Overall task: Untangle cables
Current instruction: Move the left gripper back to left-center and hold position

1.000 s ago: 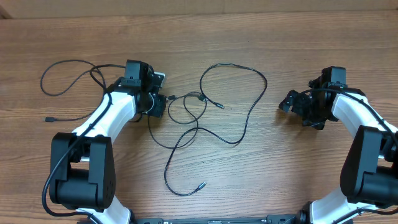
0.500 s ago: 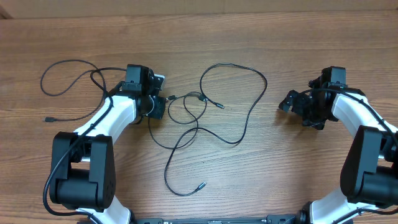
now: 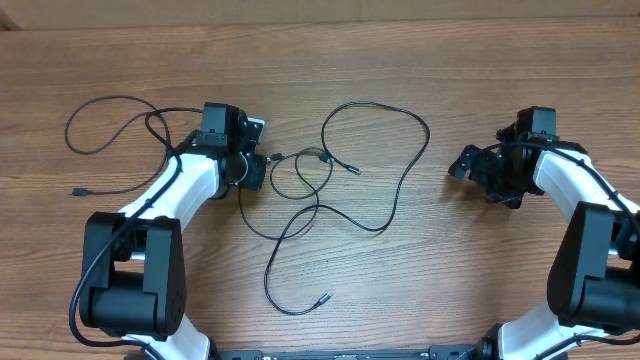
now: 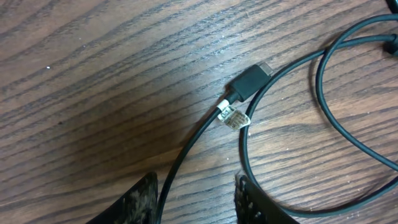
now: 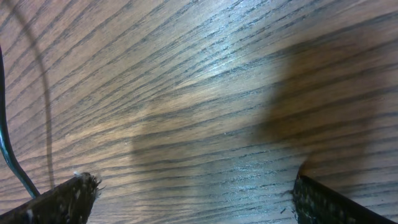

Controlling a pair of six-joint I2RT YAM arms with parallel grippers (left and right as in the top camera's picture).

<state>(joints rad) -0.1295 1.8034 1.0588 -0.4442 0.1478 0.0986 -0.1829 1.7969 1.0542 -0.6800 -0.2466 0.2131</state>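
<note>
Overhead: the left gripper [image 3: 256, 163] had dipped slightly without moving across the table, so no strand had come free. The cables [image 3: 318, 206] lay looped mid-table, one loop trailing toward the left edge. The right gripper [image 3: 476, 178] waited near the right edge, a cable strand to its left.

Left wrist: jaws parted, not pinching, straddling one cable [image 4: 188, 151] below its plug [image 4: 249, 80] and white tag [image 4: 234, 117].

Right wrist: jaws spread wide over bare wood, holding nothing, with one strand [image 5: 7, 152] at the frame's left. Plenty of room to drag.
</note>
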